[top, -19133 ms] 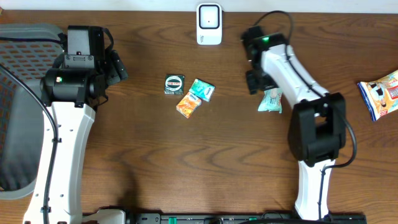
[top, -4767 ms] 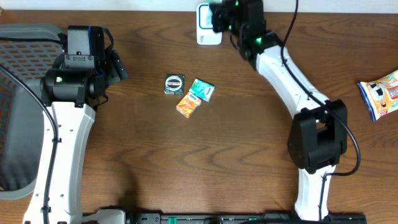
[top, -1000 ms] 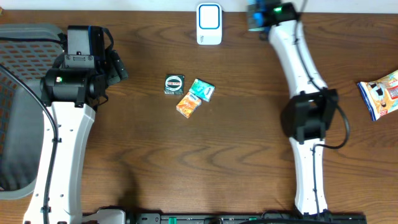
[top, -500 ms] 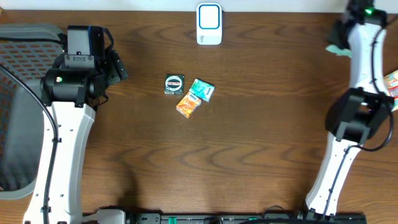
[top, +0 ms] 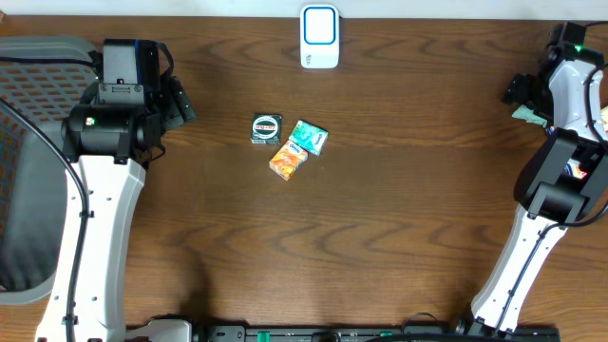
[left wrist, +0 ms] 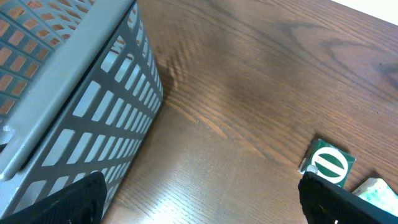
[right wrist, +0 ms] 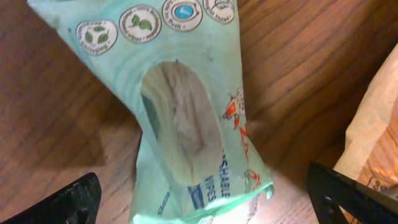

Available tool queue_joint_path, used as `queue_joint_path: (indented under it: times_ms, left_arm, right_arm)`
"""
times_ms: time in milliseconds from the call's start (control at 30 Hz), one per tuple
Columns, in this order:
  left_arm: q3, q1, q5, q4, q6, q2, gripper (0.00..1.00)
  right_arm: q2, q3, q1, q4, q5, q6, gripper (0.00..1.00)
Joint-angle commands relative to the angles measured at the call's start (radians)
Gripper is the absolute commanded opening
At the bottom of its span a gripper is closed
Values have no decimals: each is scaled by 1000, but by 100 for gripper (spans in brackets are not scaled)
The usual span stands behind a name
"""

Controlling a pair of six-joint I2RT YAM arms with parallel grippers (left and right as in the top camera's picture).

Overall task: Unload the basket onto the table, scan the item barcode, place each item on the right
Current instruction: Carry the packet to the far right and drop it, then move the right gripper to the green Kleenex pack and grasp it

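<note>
Right wrist view, item one: wipes packet (right wrist: 186, 124), mint green, lying on the table (right wrist: 74, 106) between my right fingers (right wrist: 56, 202). These stand wide apart at the lower corners, clear of the wrapper on both sides. Its long axis runs top to bottom of this view, leaning slightly. The end with the row of round icons is uppermost, and the printed end is lowest and cut off by the frame. The wrapper is crumpled and pinched at the waist, and the small print is too blurred to read.

Item two: a tan bag (right wrist: 373, 137), only its edge showing, just beside the packet.

Overhead, positions taken from the scanner (top: 319, 36): the wipes packet (top: 524, 115) is far to its right and a little nearer me. Only a green sliver shows there beside my right arm, so I cannot tell its heading.

Item three: a small square green packet (top: 267, 128), a teal sachet (top: 309, 137) and an orange sachet (top: 289, 159), clustered in front of the scanner.

Item four: a grey basket (top: 38, 57), far left of the scanner, partly out of frame.

Left fingers (left wrist: 74, 199): wide apart, empty.
</note>
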Motion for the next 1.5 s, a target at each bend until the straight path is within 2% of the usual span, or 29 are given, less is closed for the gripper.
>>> queue_joint_path:
  times_ms: [0,167,333,500,667,833,1133,1467]
  left_arm:
    - [3,3,-13,-3,13,4,98]
    - [3,3,-13,-3,13,4,98]
    - [3,3,-13,-3,13,4,97]
    - [3,3,-13,-3,13,4,98]
    - [3,3,-13,-3,13,4,98]
    - [3,3,-13,-3,13,4,98]
    - [3,3,-13,-3,13,4,98]
    - [3,3,-13,-3,13,4,98]
  right_arm:
    - [-90,5,19,3,-25,8,99]
    - [-225,5,74,43,-50,8,99]
    - [-311,5,139,97,-226,7,96]
    - [-309,1,218,142,-483,-5,72]
    - [-269,0,326,146,-623,-131,73]
    - [-195,0,457,129,-642,-288,74]
    - [-40,0,639,119,-641,-351,72]
    - [-25,0,730,44,-642,-457,76]
